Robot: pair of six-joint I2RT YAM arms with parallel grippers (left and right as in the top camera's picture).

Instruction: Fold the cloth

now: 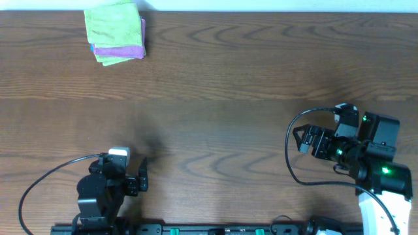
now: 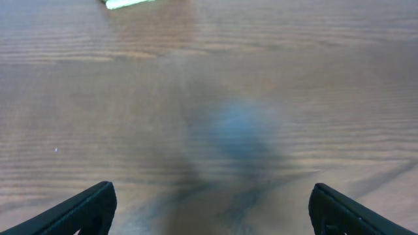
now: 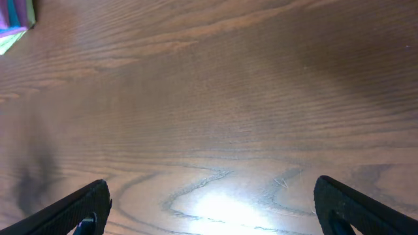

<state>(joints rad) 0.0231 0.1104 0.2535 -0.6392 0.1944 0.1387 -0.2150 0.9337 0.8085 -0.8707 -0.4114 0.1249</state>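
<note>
**Nothing held on either side; task item sits well clear of both arms**

The stack of folded cloths (image 1: 115,31) lies on the wood-grain counter (image 1: 228,78), well ahead of the left fingers (image 1: 142,176) and a bit to their left, no contact. It has green on top, a purple layer under it, a thin blue edge, and more green at the bottom. The left wrist view catches only a pale green sliver at its top edge.

The left fingers are spread wide with only bare counter between them. There's a blurred dark patch (image 2: 238,130) on the counter ahead of them, can't tell what it is. The left cable (image 1: 72,160), black, loops off behind them.

The right fingers (image 1: 304,139) are also spread wide and grip nothing. The stack is far ahead of them and off to their left. The right wrist view shows just its corner, with purple, blue and green edges. A glare spot (image 3: 215,205) sits on the counter just ahead, between the two tips. The right cable (image 1: 288,153), black, loops just beside them. Green lights (image 1: 385,172) glow on the arm behind them.
</note>
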